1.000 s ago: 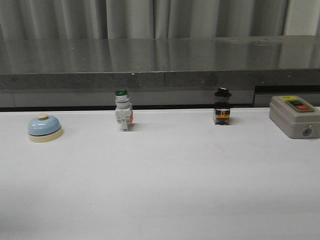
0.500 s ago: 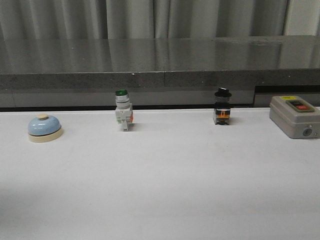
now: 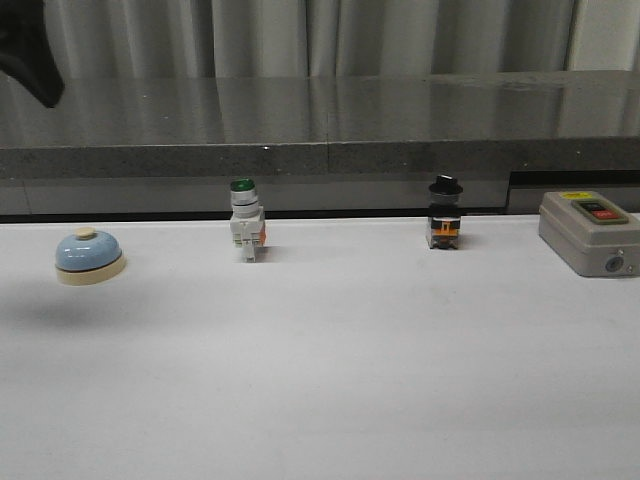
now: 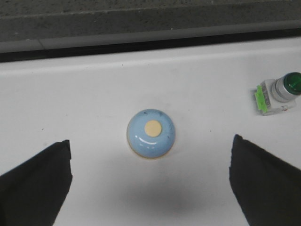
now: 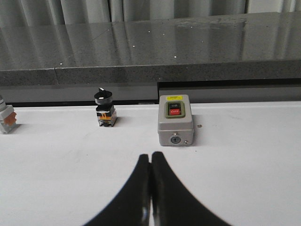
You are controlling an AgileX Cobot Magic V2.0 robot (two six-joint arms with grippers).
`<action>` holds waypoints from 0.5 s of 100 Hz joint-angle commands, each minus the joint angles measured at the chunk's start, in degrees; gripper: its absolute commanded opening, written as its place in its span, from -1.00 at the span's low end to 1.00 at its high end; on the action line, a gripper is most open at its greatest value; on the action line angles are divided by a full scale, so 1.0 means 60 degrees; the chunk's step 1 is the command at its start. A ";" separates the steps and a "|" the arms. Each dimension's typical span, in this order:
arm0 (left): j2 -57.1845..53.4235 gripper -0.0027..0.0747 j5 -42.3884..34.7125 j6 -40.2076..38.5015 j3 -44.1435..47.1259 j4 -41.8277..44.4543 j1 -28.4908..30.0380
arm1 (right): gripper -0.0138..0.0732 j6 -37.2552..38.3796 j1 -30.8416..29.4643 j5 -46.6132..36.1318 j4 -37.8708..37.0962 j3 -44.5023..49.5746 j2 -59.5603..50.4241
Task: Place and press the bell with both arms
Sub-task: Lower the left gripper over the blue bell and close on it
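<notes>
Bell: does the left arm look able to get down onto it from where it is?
Probably yes. The left gripper is open above the bell, fingers spread wide to either side, with bare table around it. The green switch stands well aside.

On the white tabletop (image 3: pixel 330 380) stand, from left to right and well apart, the light-blue bell (image 3: pixel 90 256), a green-capped push-button switch (image 3: pixel 246 232), a black-knobbed selector switch (image 3: pixel 445 212) and a grey box with red button (image 3: pixel 589 233), with part of a black arm (image 3: pixel 28 50) at upper left.
</notes>
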 commanded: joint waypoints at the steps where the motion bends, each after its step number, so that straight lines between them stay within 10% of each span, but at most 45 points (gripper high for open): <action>1: 0.0402 0.73 -0.0270 -0.0008 -0.0859 -0.0117 -0.0146 | -0.82 -0.0023 -0.0052 -0.0868 -0.0004 -0.0140 -0.0183; 50: 0.3229 0.73 0.0055 -0.0008 -0.1987 -0.0061 -0.0266 | -0.82 -0.0023 -0.0052 -0.0868 -0.0004 -0.0140 -0.0183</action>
